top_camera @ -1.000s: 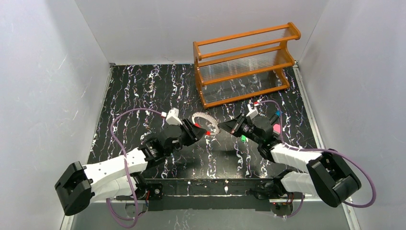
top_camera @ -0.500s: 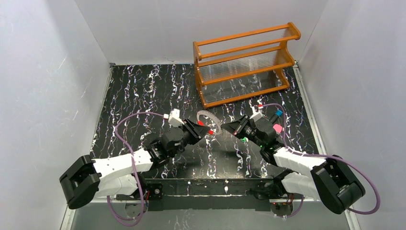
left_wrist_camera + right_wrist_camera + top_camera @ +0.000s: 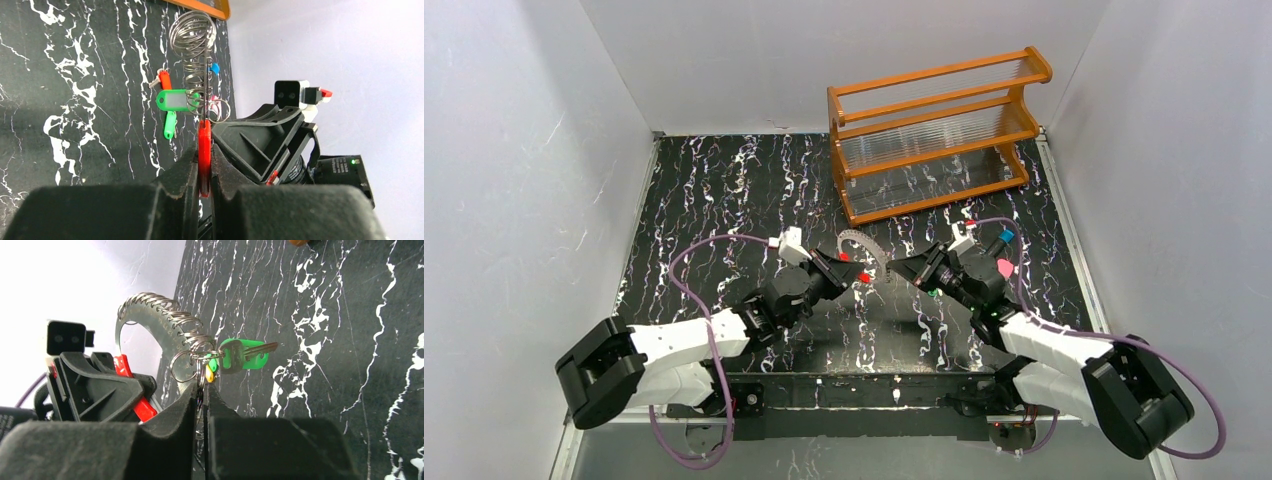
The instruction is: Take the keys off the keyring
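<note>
The keyring (image 3: 861,248), a silvery ribbed coil (image 3: 192,50), hangs above the table between both arms. My left gripper (image 3: 204,152) is shut on its red segment (image 3: 204,134). My right gripper (image 3: 202,390) is starting to open around the thin wire of the keyring (image 3: 160,320), close to where a key hangs. A green tag (image 3: 175,100), a green key (image 3: 170,125) and a red key (image 3: 164,80) lie on the table beyond the coil. In the right wrist view a green-headed key (image 3: 240,355) and a bit of a yellow one (image 3: 211,375) sit just past my fingertips.
An orange wooden rack (image 3: 939,135) with clear ribbed shelves stands at the back right of the black marbled table (image 3: 714,200). White walls close in on both sides. The two grippers face each other a few centimetres apart mid-table.
My left gripper has closed onto the red segment of the keyring. The left arm has shifted slightly right, and the ring now stands more edge-on between the grippers.
</note>
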`<state>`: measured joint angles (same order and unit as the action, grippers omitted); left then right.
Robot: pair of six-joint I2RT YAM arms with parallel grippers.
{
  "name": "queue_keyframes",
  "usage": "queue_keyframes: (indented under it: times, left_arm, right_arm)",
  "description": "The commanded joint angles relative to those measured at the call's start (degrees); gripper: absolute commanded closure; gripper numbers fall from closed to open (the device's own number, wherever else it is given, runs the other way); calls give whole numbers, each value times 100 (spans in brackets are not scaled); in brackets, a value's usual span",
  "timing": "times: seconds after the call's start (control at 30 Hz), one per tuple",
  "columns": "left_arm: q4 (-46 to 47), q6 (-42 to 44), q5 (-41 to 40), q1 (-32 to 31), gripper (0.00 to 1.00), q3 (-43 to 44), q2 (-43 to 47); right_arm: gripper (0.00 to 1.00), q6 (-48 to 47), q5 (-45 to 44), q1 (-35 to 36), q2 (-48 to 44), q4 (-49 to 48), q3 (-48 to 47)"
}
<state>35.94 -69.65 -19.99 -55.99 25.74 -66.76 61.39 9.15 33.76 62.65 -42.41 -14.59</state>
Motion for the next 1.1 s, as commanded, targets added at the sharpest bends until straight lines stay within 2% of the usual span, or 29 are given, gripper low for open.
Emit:
queue_keyframes:
  times: [0.0,0.1,0.23,0.33,0.47,0.63,0.77,0.87,1.07]
  left_arm:
    - [-225,722,32,117,100,118,417]
    - [-952,1345,605,421,100,535,500]
    - [-1890,2358,1472,876,100,1219,587]
    - [-2932,3283,2158,1108,100,1934,486]
    - [-4615,4759,2566,1174,100,3188,159]
    - [-5646,5850,3139,1200,100,4172,-122]
    - [-6078,6384,3617,1202,100,4636,-223]
    - [-6185,6498,3758,1204,100,4825,-223]
    - [-5923,6162,3958,1204,100,4768,-159]
  right_arm:
    - [79,-725,-142,-115,-567,-3,136]
    - [69,-1377,-41,-350,-1010,502,49]
    - [54,-2538,587,-667,-1373,759,-31]
    - [44,-3223,1041,-683,-1405,865,-94]
    - [29,-3819,1524,-686,-1411,802,-121]
    - [28,-4296,1937,-682,-1441,-261,254]
    - [22,-4636,2302,-686,-1330,-1166,554]
    - [21,-4721,2564,-655,-1127,-1754,596]
    - [19,-5213,2313,-356,-758,-2989,796]
